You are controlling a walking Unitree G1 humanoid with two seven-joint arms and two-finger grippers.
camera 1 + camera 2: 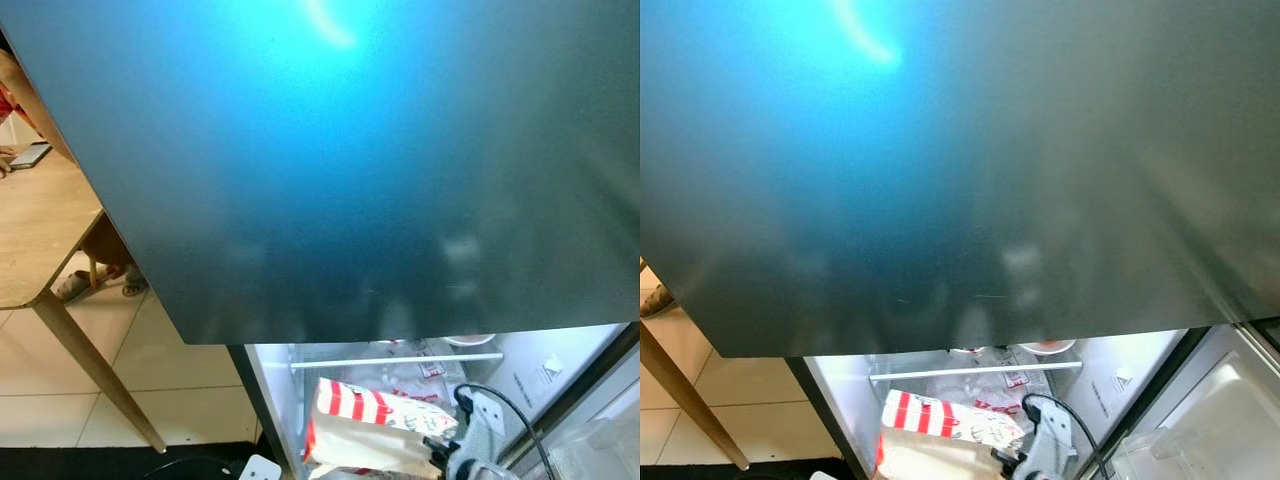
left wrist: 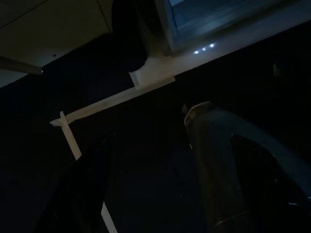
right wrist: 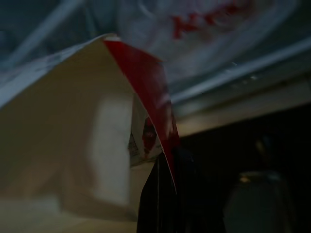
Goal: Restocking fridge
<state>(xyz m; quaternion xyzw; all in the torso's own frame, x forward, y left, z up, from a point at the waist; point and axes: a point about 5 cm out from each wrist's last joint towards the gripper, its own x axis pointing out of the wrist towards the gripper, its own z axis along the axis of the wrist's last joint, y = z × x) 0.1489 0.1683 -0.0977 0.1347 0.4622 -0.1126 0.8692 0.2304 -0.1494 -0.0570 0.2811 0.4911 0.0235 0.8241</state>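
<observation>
Fridge (image 1: 400, 150) first: its dark, glossy upper door takes up most of the head views, with a blue glare across it. Below that door the lower compartment stands open and lit, with white inner walls and a white rail (image 1: 395, 361) running across it. Behind the rail lie clear plastic bags with red print (image 1: 420, 372), and the rim of a white bowl (image 1: 1047, 347) shows just under the edge of the upper door.

In front of the rail, inside the open compartment, is a paper bag (image 1: 375, 420) with red and white stripes along its top and a plain tan lower part. The right tool (image 1: 445, 462) is at the bag's right end, touching it, with a black cable looping up from the wrist. In the right wrist view a black finger (image 3: 165, 199) lies against the bag's red-edged fold, so the tool looks clamped on the bag, though the second finger cannot be made out.

To the right, clear door bins (image 1: 1200, 430) of the open fridge door show at the corner.

On the left a wooden worktop (image 1: 40, 230) stands on slanted legs over pale floor tiles (image 1: 170, 380). A tablet (image 1: 30, 155) lies on it, and a person's sandalled feet (image 1: 90, 283) show beneath.

The left wrist view is very dark; the left tool (image 2: 160, 194) hangs over a dark floor, fingers apart.
</observation>
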